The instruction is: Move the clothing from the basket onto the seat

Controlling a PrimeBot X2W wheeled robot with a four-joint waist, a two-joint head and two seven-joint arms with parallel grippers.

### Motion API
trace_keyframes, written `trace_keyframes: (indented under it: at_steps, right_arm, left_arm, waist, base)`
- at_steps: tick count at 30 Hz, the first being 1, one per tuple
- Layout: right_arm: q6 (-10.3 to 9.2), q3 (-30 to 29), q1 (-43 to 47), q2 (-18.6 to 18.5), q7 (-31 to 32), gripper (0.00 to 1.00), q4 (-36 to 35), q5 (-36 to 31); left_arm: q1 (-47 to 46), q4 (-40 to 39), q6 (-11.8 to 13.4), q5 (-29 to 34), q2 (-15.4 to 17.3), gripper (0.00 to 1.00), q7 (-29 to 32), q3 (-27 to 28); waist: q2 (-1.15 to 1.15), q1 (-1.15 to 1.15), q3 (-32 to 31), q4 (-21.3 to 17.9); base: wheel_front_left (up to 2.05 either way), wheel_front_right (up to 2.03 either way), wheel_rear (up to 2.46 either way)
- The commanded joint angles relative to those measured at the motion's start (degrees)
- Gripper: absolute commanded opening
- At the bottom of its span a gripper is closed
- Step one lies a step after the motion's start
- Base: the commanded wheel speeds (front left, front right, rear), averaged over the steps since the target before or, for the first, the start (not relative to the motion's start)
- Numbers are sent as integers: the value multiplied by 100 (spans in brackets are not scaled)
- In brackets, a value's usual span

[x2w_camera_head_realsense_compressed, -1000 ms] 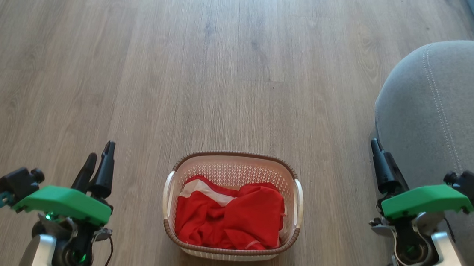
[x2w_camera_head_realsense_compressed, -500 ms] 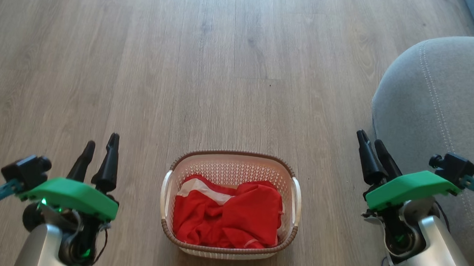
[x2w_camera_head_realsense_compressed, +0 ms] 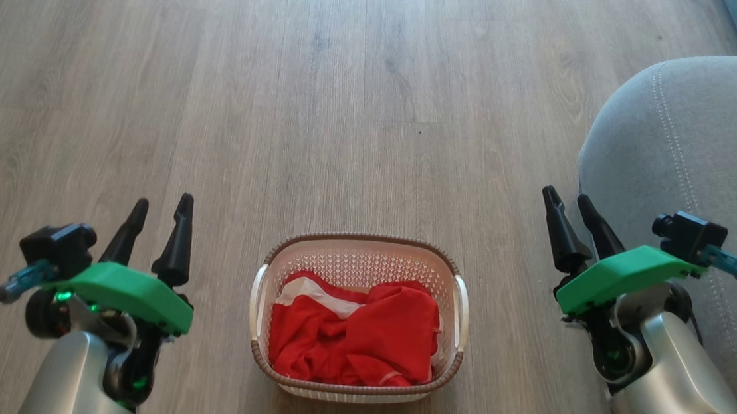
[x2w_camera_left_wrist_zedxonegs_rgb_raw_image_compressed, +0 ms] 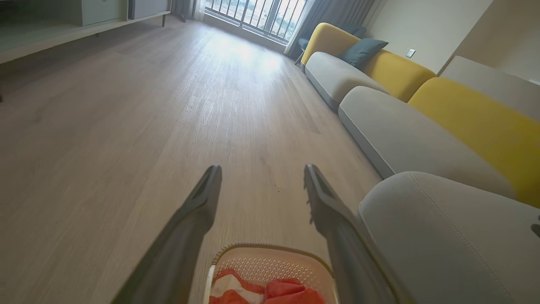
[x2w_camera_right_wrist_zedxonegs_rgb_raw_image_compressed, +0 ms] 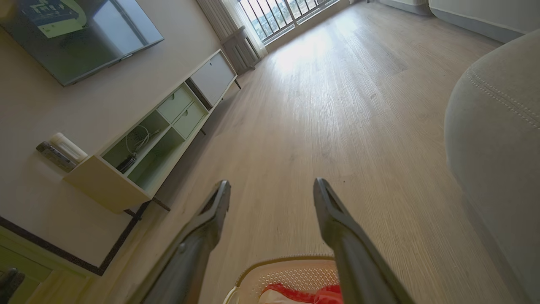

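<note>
Wood floor (x2w_camera_head_realsense_compressed: 378, 101) carries the basket (x2w_camera_head_realsense_compressed: 365, 240), clothing (x2w_camera_head_realsense_compressed: 363, 340) heaped inside, seat (x2w_camera_head_realsense_compressed: 714, 144) to its right. Left gripper (x2w_camera_head_realsense_compressed: 162, 205) and right gripper (x2w_camera_head_realsense_compressed: 567, 198) flank the basket, jaws wide, empty. Likely risk: catching the perforated wall would tip the basket.

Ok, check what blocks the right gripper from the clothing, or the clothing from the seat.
Nothing visible does. The open right gripper is beside the basket; the clothing lies uncovered, only basket wall and floor before the seat.

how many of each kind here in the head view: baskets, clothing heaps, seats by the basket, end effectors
basket: 1
red clothing heap: 1 (garments inside can't be told apart)
grey seat: 1
end effectors: 2, left end effector, right end effector
total: 5
</note>
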Motion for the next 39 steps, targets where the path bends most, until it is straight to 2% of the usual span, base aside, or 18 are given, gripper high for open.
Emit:
trace_keyframes:
  at_steps: [1, 39]
  right_arm:
    - [2, 125, -394, -101, -109, 100, -110, -177]
    - [2, 621, -1254, -318, -732, 100, 481, -2433]
  left_arm:
    - [-415, -162, 42, 230, 161, 100, -111, 96]
    - [-966, -1, 361, 2868, 342, 100, -727, -11]
  waist:
    - [0, 0, 2, 0]
    - [0, -1, 44, -6]
  base:
    - [0, 0, 0]
    - [0, 0, 0]
